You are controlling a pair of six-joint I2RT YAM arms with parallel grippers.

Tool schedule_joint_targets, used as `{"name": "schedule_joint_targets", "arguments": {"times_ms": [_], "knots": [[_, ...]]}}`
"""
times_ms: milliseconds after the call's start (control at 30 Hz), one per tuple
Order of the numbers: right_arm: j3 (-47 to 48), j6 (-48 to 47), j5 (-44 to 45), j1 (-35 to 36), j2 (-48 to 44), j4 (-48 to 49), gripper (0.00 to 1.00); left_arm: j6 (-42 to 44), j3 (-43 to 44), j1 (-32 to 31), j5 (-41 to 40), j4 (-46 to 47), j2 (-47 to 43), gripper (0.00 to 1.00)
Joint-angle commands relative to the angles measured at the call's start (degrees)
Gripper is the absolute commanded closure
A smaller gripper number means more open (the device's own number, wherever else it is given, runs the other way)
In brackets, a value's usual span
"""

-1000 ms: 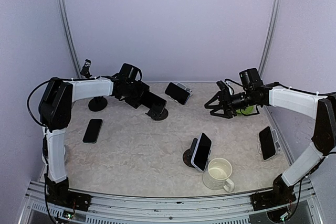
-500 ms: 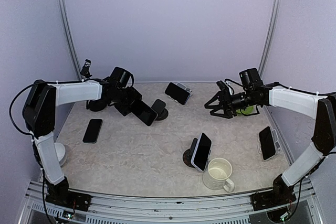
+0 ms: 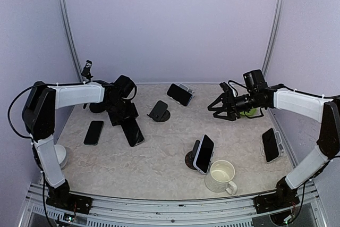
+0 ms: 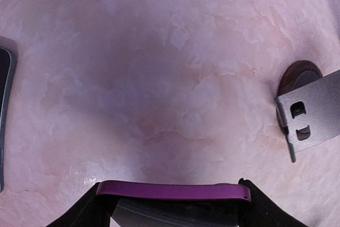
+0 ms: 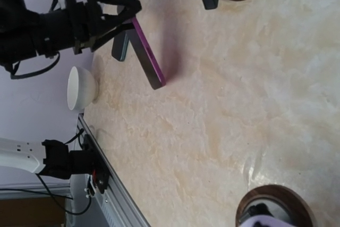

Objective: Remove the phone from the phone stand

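1 phone (image 3: 134, 133), clenched in the left tool (image 3: 127, 123), is clear of the stand (image 3: 159, 111); the right tool (image 3: 222, 109) gapes empty.

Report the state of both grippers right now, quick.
Left gripper: closed on the purple-cased phone, fingers on its edges.
Right gripper: open, holding nothing.
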Motion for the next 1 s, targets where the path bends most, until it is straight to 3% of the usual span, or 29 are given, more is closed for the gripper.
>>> {"name": "schedule_joint_targets", "arguments": {"times_ms": [0,433,767,967], "knots": [[-0.82,-0.68,-0.81,-0.59,-2.04,-0.17,0.33,11.01,6.81,-2.83,-7.46,-8.28,5.27,0.79],[-1.29,-0.52,0.04,-0.59,-2.76,-0.97,0.34,22.65,10.57,-2.83,-15.68,-11.96,13.94,0.79],[-0.24,-0.18,0.42,-0.59,-1.94,-1.39,0.34,29.68,9.29,0.88,-14.26,-8.04,14.27,0.79],[0.50,-0.12,0.60,-0.59,-1.36,-1.59,0.33,30.78,7.59,2.12,-8.44,-6.12,13.01,0.76]]}}
